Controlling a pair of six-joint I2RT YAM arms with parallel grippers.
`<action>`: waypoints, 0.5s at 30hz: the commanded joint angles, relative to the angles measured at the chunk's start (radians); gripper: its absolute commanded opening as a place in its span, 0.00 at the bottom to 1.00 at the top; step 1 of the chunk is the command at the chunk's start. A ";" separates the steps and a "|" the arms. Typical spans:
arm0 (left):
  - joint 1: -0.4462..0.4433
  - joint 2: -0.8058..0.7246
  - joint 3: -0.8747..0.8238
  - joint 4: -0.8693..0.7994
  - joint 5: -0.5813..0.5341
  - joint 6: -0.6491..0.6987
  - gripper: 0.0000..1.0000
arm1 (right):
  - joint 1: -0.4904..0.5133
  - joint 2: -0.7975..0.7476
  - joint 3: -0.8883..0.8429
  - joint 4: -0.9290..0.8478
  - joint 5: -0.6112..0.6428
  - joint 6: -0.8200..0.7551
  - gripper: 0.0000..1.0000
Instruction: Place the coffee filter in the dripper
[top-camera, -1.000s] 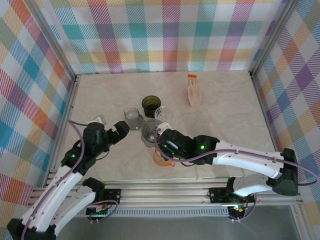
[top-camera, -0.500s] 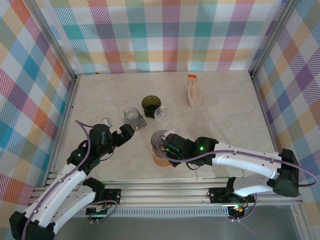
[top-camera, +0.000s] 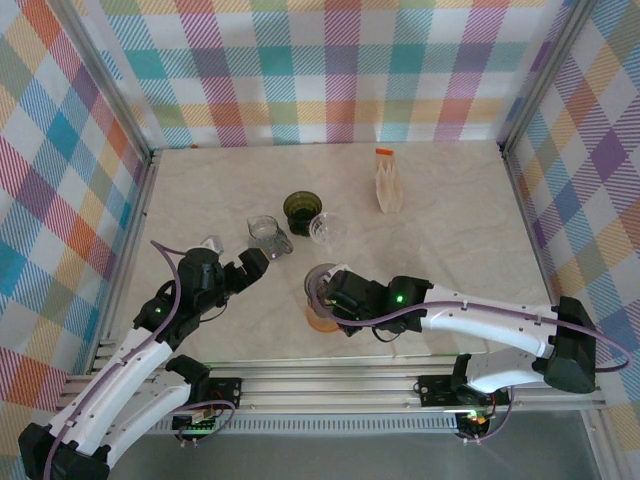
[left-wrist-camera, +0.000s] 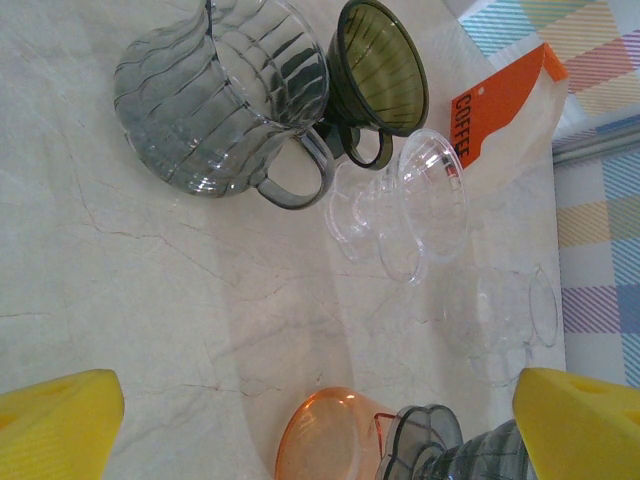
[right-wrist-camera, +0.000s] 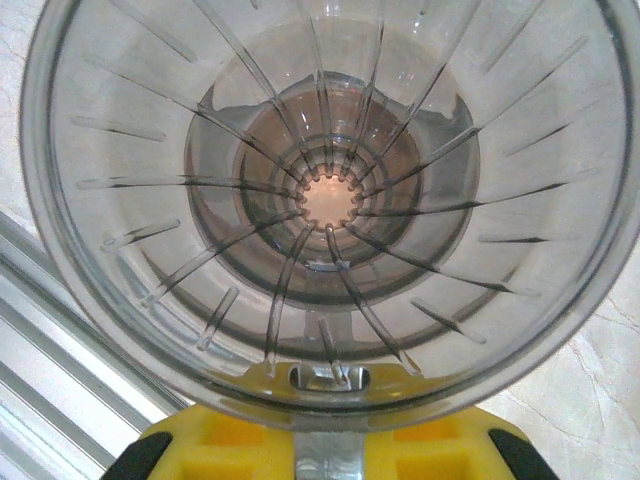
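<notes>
by orange cup (top-camera: 322, 321), right pincer's (top-camera: 334, 287) dripper (top-camera: 316, 274), mouth upward

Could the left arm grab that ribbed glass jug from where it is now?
Probably yes. The left gripper is open and sits just short of the glass jug, with bare table between them. The right gripper, shut on a clear dripper, is off to the side.

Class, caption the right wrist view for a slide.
Right gripper clamps the handle of a clear ribbed dripper, seen straight down its cone.
</notes>
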 joint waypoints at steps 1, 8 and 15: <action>-0.006 -0.002 -0.004 0.000 -0.009 0.003 1.00 | -0.003 -0.004 -0.011 0.023 -0.009 0.024 0.16; -0.006 0.003 -0.004 0.006 -0.004 0.004 1.00 | -0.001 -0.026 -0.026 0.037 -0.016 0.032 0.52; -0.007 0.017 0.000 0.008 -0.002 0.005 1.00 | -0.001 -0.091 -0.034 0.029 0.056 0.052 0.70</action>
